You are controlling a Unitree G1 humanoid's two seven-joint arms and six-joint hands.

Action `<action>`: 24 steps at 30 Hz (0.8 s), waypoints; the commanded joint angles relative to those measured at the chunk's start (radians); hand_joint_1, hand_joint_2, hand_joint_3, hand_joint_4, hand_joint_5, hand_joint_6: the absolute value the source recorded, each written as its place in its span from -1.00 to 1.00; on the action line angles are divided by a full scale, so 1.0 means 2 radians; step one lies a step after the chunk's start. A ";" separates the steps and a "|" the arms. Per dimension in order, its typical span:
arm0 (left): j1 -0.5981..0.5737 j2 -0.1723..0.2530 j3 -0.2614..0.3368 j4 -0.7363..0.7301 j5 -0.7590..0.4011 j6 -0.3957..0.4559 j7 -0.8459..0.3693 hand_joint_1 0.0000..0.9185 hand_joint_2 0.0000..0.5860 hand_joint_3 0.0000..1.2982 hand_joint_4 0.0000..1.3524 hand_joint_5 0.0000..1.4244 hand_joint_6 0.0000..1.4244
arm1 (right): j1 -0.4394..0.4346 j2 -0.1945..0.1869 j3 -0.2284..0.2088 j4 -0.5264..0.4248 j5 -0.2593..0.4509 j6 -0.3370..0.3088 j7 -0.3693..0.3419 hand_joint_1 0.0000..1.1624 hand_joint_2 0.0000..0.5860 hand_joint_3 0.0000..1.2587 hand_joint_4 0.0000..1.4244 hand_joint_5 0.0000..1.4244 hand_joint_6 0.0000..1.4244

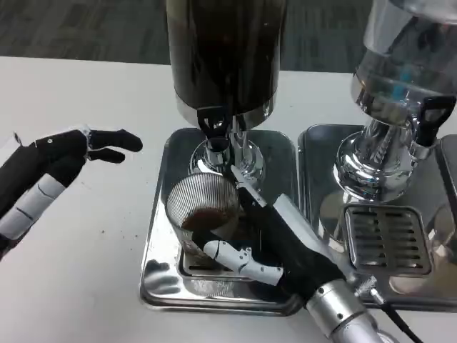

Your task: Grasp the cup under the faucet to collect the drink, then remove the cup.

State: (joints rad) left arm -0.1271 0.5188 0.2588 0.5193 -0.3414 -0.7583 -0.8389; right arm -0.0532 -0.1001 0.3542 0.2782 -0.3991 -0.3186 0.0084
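Observation:
A ribbed clear cup [202, 207] stands on the drip tray [161, 214] directly under the faucet [214, 132] of the dark drink dispenser [225, 50]. Brown liquid lies in its bottom. My right hand [268, 236] is open around the cup from the right, with the thumb across its near side and other fingers behind it. My left hand [61, 161] hovers over the white table at the far left, fingers extended and apart, holding nothing.
A second dispenser [400, 78] with a clear tank stands at the right on its own steel tray with a slotted grate [385, 239]. Its black tap lever [432, 118] juts out well away from my right forearm. White table lies open at the left.

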 commanded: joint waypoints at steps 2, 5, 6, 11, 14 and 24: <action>0.005 0.006 0.001 0.004 0.004 0.006 0.004 -1.00 -0.44 -0.31 -0.45 -0.64 -0.51 | -0.001 -0.005 0.007 0.012 -0.001 -0.013 0.003 -0.36 -0.27 -1.00 -1.00 -1.00 -1.00; 0.004 0.007 0.001 0.005 0.004 0.006 0.004 -1.00 -0.44 -0.30 -0.45 -0.64 -0.51 | -0.001 -0.007 0.008 0.012 -0.003 -0.013 -0.002 -0.29 -0.30 -1.00 -1.00 -1.00 -1.00; 0.004 0.007 0.001 0.005 0.004 0.006 0.004 -1.00 -0.44 -0.30 -0.45 -0.64 -0.51 | -0.001 -0.008 0.009 0.011 -0.003 -0.012 -0.004 -0.28 -0.30 -1.00 -1.00 -1.00 -1.00; 0.003 0.007 0.001 0.006 0.005 0.007 0.004 -1.00 -0.44 -0.30 -0.45 -0.64 -0.51 | 0.000 -0.011 0.012 0.003 -0.018 -0.004 -0.011 -0.18 -0.30 -1.00 -1.00 -1.00 -1.00; 0.001 0.008 0.000 0.007 0.004 0.008 0.004 -1.00 -0.44 -0.30 -0.45 -0.64 -0.51 | 0.000 -0.011 0.013 0.002 -0.018 0.000 -0.008 -0.01 -0.31 -1.00 -1.00 -1.00 -1.00; 0.002 0.009 -0.001 0.007 0.006 0.013 0.003 -1.00 -0.44 -0.30 -0.45 -0.64 -0.51 | 0.011 0.000 0.014 -0.010 -0.020 0.005 -0.024 0.03 -0.31 -1.00 -1.00 -1.00 -0.93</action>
State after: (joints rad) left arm -0.1271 0.5271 0.2586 0.5257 -0.3413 -0.7435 -0.8389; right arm -0.0452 -0.1158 0.3706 0.2687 -0.4338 -0.3194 -0.0321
